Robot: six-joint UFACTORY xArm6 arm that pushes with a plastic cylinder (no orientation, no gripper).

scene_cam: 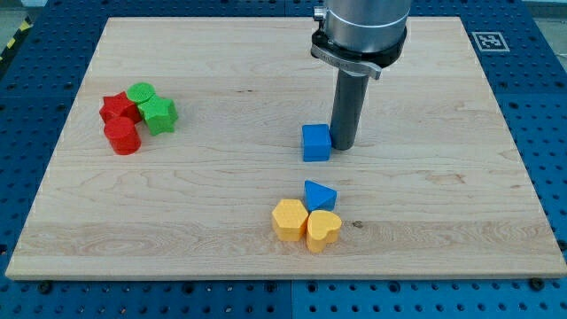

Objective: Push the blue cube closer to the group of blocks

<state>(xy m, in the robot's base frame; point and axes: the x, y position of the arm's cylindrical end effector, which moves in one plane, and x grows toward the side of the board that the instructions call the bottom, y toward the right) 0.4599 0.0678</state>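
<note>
The blue cube (315,143) sits near the board's middle. My tip (343,144) is right beside the cube's right side, touching or almost touching it. Below the cube, toward the view's bottom, is a tight group: a blue triangular block (319,194), a yellow hexagonal block (289,219) and a yellow heart-shaped block (323,229). A gap of bare wood separates the cube from this group.
At the view's left stands another cluster: a red star-like block (118,109), a red cylinder (122,137), a green cylinder (140,93) and a green star block (159,114). The wooden board (443,177) lies on a blue perforated table. A fiducial tag (489,41) marks the top right corner.
</note>
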